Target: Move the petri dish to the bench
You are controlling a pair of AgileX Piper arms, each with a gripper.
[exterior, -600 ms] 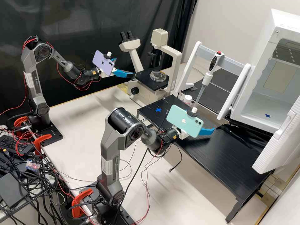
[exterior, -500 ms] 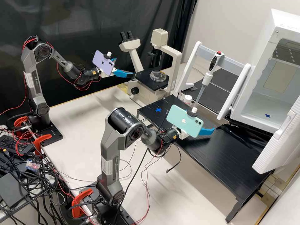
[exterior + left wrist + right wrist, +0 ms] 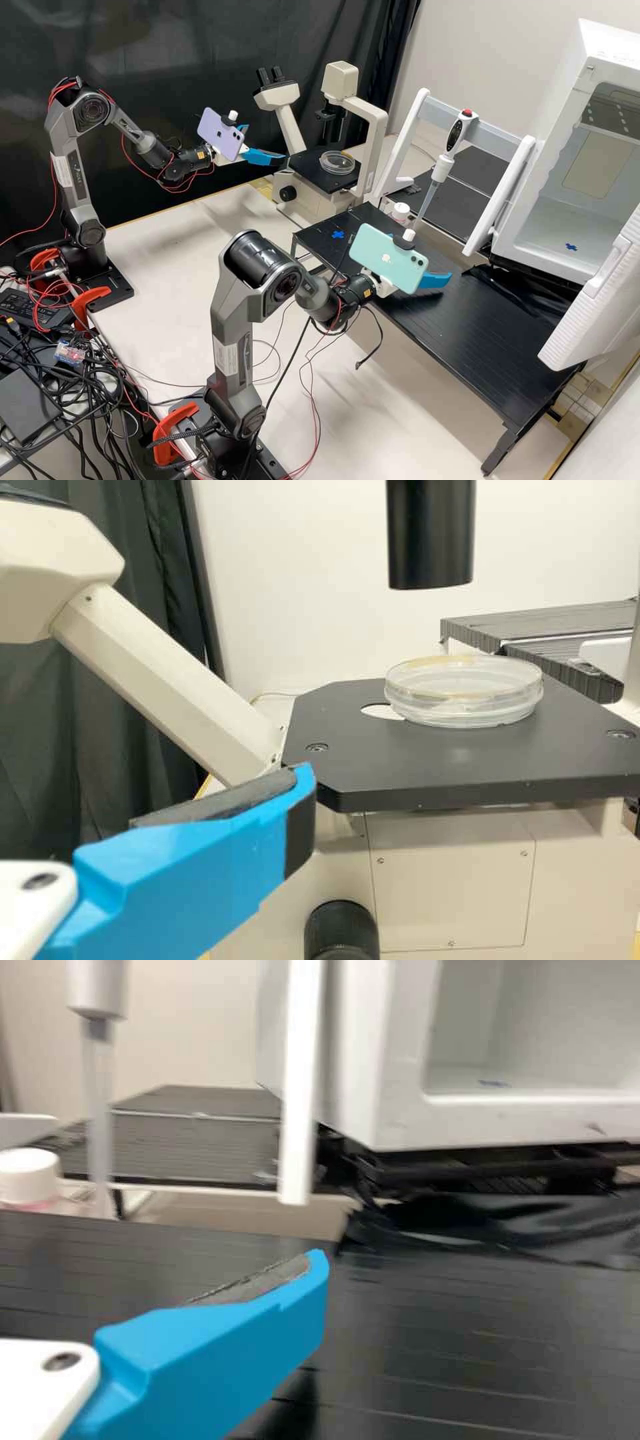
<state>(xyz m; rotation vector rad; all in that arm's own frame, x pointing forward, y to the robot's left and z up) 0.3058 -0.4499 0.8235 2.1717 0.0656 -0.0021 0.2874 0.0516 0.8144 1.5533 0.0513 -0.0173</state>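
Left fingers (image 3: pixel 265 157) and right fingers (image 3: pixel 437 281) both gape apart, forearms (image 3: pixel 125 127) sloping down from raised elbows (image 3: pixel 92 111)

The mint phone (image 3: pixel 390 268) hides part of the right gripper (image 3: pixel 435 281) in the high view, whose right edge cuts off the white cabinet (image 3: pixel 517 247). In the right wrist view the pipette (image 3: pixel 98 1120) is blurred, its top cropped. Whether the petri dish (image 3: pixel 465 708) holds anything is unclear.

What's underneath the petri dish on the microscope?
The petri dish rests on the microscope's black stage. Part of a pale, rounded patch in the stage shows beside it; how far that patch runs beneath can't be seen, as the dish covers it.
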